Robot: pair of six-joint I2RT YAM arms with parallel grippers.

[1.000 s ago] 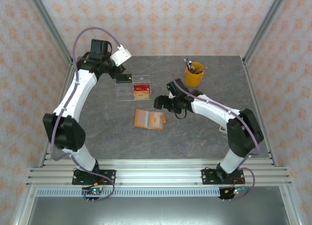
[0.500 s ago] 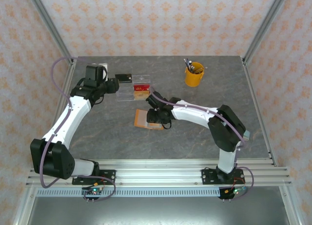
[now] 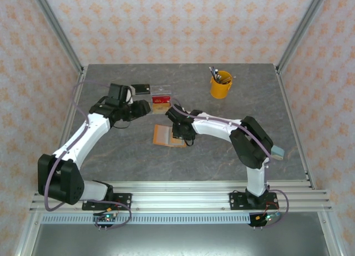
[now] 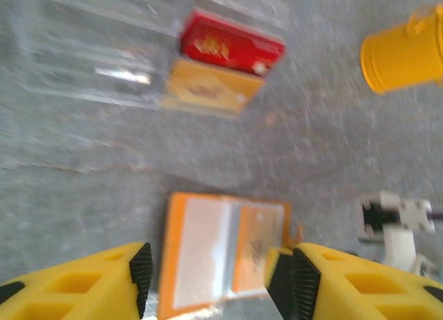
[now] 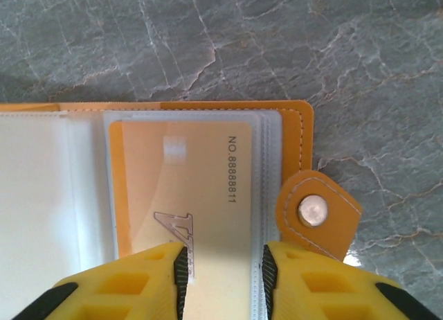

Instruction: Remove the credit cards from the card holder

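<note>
The orange card holder (image 3: 162,135) lies open and flat on the grey table, its clear sleeves up. In the right wrist view an orange credit card (image 5: 180,188) sits in the right sleeve beside the snap tab (image 5: 315,212). My right gripper (image 5: 223,278) stands low over that card, jaws narrow but open, with the card's face showing between the pads. It covers the holder's right half in the top view (image 3: 179,135). My left gripper (image 3: 145,107) hovers open left of the holder, and its wrist view looks down at the card holder (image 4: 208,254) between its fingers (image 4: 216,282).
A clear acrylic tray (image 3: 143,103) stands behind the holder with a red card (image 4: 232,44) and an orange card (image 4: 208,91) in it, and a dark flat item (image 3: 141,90) at its back edge. A yellow cup (image 3: 221,84) of pens stands at the back right.
The right gripper came down from the right onto the holder's right half and its jaws narrowed. The left arm swung from the tray's back down toward the holder, jaws opened.
</note>
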